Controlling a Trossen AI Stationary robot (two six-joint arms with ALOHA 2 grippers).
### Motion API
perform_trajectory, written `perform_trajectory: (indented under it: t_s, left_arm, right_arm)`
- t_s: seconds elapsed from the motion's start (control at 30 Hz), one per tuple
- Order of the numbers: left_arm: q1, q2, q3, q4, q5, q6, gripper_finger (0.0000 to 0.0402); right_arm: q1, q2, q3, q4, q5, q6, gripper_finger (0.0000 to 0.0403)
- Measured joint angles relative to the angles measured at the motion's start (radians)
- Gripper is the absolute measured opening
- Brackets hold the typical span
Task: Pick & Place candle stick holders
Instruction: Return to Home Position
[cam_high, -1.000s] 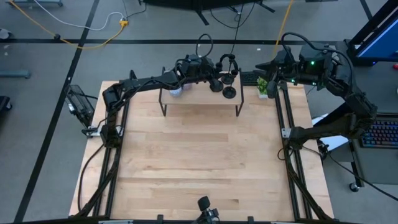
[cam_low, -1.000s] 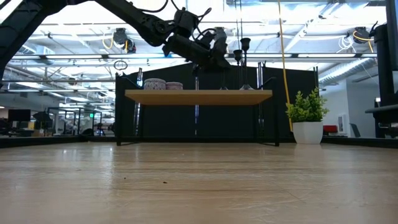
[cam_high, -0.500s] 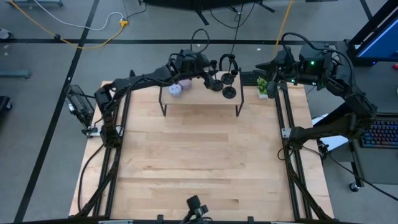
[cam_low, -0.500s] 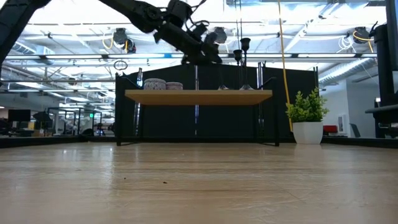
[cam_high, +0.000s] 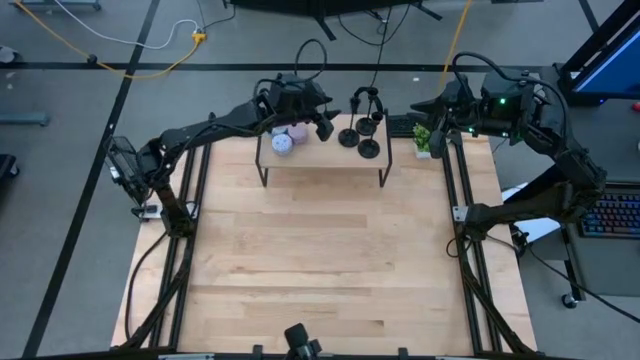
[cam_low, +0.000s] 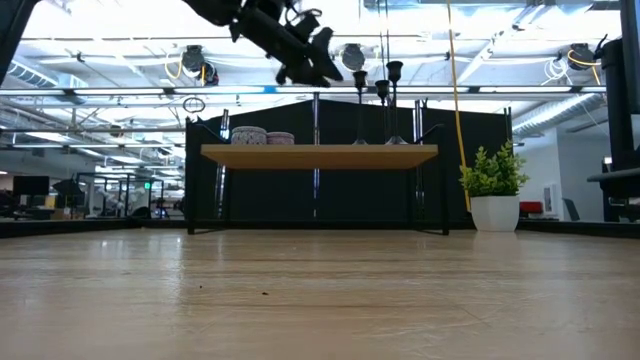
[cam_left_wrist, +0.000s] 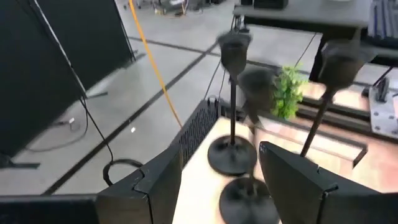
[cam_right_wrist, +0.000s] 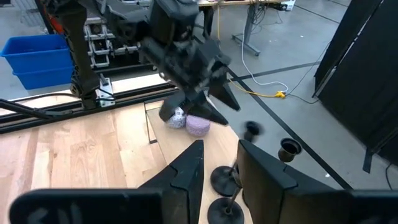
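now, the three candle stick holders (cam_high: 368, 128) all stand upright on the right part of the shelf (cam_high: 320, 163), clustered close together, so what's left is getting your left arm clear. the danger is in that exit. the left tool (cam_high: 324, 123) hangs over the shelf just beside the nearest holder (cam_low: 360, 108), about level with its cup. these are thin-stemmed, top-heavy pieces, and i'd judge that a sideways swing toward them, or a dip during the retreat, would clip a cup. that could knock one into its neighbours or off the shelf. under the arm sit the lilac tin (cam_high: 297, 133) and the pale-blue tin (cam_high: 283, 144), so a low retreat could scrape those as well. lift first, then pull away from the holders.

the left tool is about half open and empty. its fingers (cam_left_wrist: 163, 183) touch nothing, and the holders show past them. the right tool (cam_right_wrist: 221, 168) waits at the far right corner of the surface (cam_high: 330, 260), near the potted plant (cam_high: 422, 139), its fingers parted a little with nothing between them.
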Motion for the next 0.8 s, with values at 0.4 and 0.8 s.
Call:
perform_trajectory:
  t_s: [0.4,0.8]
  left_arm:
    - [0.011,-0.229,0.0,-0.48,-0.016,0.0,0.0219]
    - [0.016,-0.469,0.0,-0.838,-0.116,-0.097,0.0218]
  right_arm:
    - [0.0,-0.002,-0.012,-0.057,0.001,-0.003,0.0089]
    - [0.0,-0.023,-0.198,-0.029,0.081,-0.186,0.0089]
